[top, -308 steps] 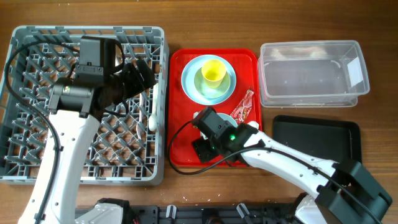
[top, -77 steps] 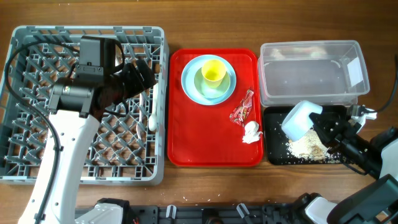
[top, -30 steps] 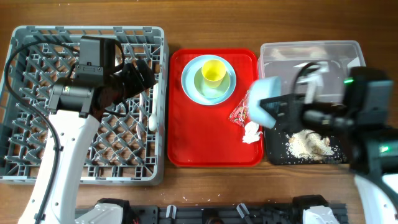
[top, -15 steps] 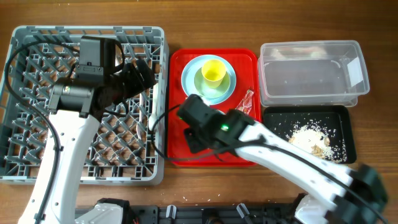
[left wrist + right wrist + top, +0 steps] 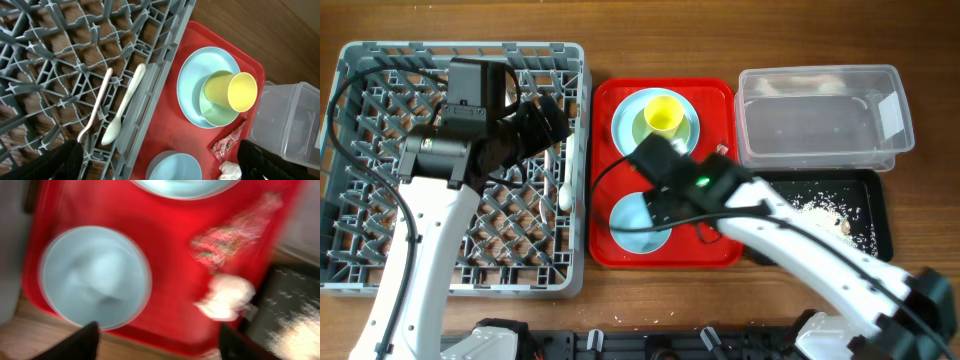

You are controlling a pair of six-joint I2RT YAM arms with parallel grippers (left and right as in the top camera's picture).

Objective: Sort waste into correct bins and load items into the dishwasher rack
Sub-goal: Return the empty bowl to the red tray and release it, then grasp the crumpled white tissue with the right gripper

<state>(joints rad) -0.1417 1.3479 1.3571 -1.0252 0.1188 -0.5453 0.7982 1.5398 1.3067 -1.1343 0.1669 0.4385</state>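
Note:
The small light blue bowl [image 5: 632, 222] lies upright on the red tray [image 5: 610, 130], below my right gripper [image 5: 157, 347], which is open and empty. The red wrapper [image 5: 227, 245] and white tissue [image 5: 225, 297] lie on the tray's right side. Rice scraps [image 5: 820, 210] lie in the black tray [image 5: 875, 205]. The yellow cup [image 5: 663, 113] stands in the green bowl [image 5: 215, 112] on the blue plate [image 5: 625, 130]. My left gripper [image 5: 160, 162] is open above the rack [image 5: 460, 47]. The fork [image 5: 97, 107] and spoon [image 5: 125, 112] lie in the rack.
The clear tub [image 5: 820, 72] stands at the back right, behind the black tray. The red tray sits between the rack and the bins. My right arm crosses the tray's right half and hides the tissue in the overhead view.
My right gripper tipped rice into the black tray, carried the small blue bowl left, set it on the red tray and let go. The arm has since shifted up and right. Left arm unmoved.

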